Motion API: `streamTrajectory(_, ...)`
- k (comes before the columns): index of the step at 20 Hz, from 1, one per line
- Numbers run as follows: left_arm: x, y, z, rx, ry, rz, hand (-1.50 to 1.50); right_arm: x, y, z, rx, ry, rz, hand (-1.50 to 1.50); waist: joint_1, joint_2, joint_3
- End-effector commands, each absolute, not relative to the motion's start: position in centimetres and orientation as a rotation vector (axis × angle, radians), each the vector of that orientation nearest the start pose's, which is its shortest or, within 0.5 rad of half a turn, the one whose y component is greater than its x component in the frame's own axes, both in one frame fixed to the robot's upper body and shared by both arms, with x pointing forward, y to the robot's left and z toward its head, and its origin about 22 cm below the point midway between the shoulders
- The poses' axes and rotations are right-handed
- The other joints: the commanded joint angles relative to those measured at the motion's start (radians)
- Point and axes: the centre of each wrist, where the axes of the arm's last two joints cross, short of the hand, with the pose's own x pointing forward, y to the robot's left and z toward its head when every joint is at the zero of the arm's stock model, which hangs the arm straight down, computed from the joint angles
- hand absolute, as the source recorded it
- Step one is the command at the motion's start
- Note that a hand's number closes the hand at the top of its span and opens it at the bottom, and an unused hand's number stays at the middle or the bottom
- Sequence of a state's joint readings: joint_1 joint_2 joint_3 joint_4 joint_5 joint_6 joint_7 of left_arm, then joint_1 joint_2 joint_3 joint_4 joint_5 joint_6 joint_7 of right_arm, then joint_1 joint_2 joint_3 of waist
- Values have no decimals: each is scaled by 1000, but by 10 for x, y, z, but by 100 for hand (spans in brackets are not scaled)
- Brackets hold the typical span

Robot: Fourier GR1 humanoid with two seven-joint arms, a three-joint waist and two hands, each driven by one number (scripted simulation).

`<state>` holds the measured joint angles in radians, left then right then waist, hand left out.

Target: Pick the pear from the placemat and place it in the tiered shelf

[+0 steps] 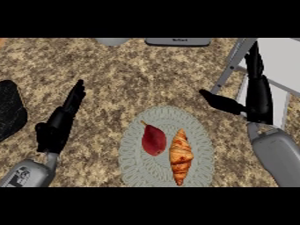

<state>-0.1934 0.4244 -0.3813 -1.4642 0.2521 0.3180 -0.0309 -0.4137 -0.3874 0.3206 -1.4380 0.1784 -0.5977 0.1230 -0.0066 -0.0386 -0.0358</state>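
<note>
Since the pear (153,140) lies on its side on the round grey placemat (201,132), stem pointing far-left and the croissant (181,156) just beside it on the right, nothing has yet been lifted; both hands are free of it. The right hand (259,99) hangs to the right of the mat with straight fingers and thumb spread, holding nothing, over the white tiered shelf (283,61) at the far right; the left hand (60,125) rests flat and relaxed on the left. I judge the pear light, rigid and smooth-skinned (so likely to roll or slip); the sensible hold is across its wide lower belly, fingers on the left flank, thumb in the narrow gap beside the croissant.
</note>
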Motion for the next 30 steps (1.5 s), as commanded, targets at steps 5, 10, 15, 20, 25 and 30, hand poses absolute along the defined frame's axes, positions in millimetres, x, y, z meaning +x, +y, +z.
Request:
streamTrajectory(5, 284, 221, 23, 100, -1583, -260, 0, 313, -176, 64, -376, -1577, 403, -150, 10, 44, 33)
streamTrajectory(10, 286, 218, 30, 90, -1577, -278, 0, 318, -161, 86, -424, -1478, 652, -150, 30, 39, 31)
streamTrajectory(15, 283, 219, 19, 84, -1578, -297, 0, 328, -125, 132, -476, -1349, 794, -150, 32, 36, 30)
streamTrajectory(20, 280, 217, 8, 100, -1562, -286, 0, 332, -96, 163, -534, -1146, 1062, -150, 40, 35, 30)
streamTrajectory(25, 290, 217, 14, 98, -1571, -277, 0, 330, -56, 178, -636, -961, 1270, -150, 28, 38, 32)
streamTrajectory(30, 285, 217, 18, 96, -1576, -260, 0, 313, -18, 197, -619, -904, 1310, -150, 15, 33, 34)
